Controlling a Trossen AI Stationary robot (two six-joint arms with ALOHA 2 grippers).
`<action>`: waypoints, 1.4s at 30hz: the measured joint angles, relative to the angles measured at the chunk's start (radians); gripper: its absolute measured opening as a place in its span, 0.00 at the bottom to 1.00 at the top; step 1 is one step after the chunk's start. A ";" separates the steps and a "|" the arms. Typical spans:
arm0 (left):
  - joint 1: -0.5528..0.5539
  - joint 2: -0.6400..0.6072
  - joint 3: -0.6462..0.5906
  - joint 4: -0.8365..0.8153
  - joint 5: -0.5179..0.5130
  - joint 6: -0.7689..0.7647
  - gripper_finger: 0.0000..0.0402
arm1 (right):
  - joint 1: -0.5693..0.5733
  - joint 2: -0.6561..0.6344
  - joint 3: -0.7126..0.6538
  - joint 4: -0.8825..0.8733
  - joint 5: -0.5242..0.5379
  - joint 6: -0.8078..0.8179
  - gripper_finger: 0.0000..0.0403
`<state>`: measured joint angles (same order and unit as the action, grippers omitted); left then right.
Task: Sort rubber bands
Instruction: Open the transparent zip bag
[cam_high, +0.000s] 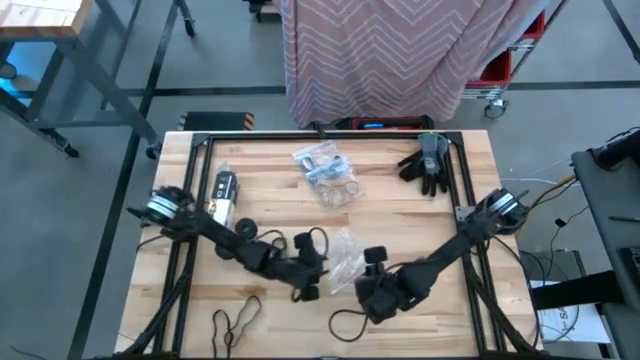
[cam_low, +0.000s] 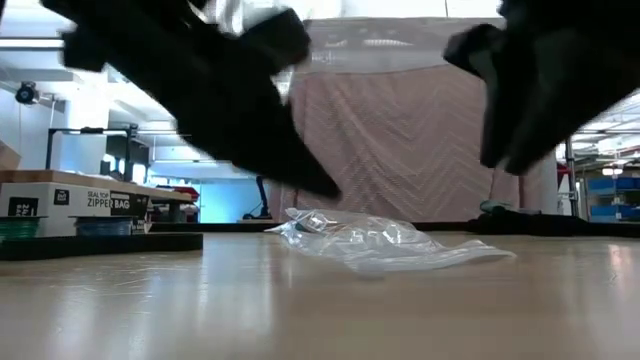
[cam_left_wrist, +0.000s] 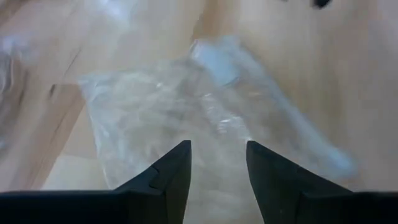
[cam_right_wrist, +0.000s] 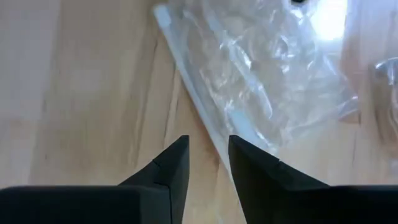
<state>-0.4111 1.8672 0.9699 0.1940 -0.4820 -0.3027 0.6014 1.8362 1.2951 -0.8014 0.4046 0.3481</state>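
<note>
Both grippers are converging on an empty clear bag (cam_high: 345, 252) mid-table, likely to open it for sorting. Left gripper (cam_left_wrist: 217, 163) and right gripper (cam_right_wrist: 208, 155) are hovering spread, pinching nothing. Black bands (cam_high: 237, 318) are lying near the front edge.

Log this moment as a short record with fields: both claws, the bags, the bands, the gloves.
left claw: open, fingers apart over the empty clear bag
right claw: open, at that bag's sealed edge, above bare wood
second bag: far centre of the table, holds bluish and tan items
loose bands: black loops near the front edge
gloves: dark, far right corner
</note>
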 joint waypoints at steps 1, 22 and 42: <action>0.011 0.024 0.017 -0.013 0.000 -0.010 0.35 | 0.000 0.000 -0.015 -0.016 0.000 0.000 0.28; 0.046 0.138 0.031 -0.062 0.051 0.007 0.28 | -0.034 0.096 -0.182 0.164 0.224 -0.676 0.54; 0.047 0.140 0.028 -0.056 0.058 0.010 0.28 | -0.037 0.103 -0.108 0.321 0.131 -0.684 0.53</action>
<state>-0.3645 2.0068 0.9981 0.1383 -0.4244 -0.2932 0.5645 1.9392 1.1873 -0.4801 0.5356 -0.3361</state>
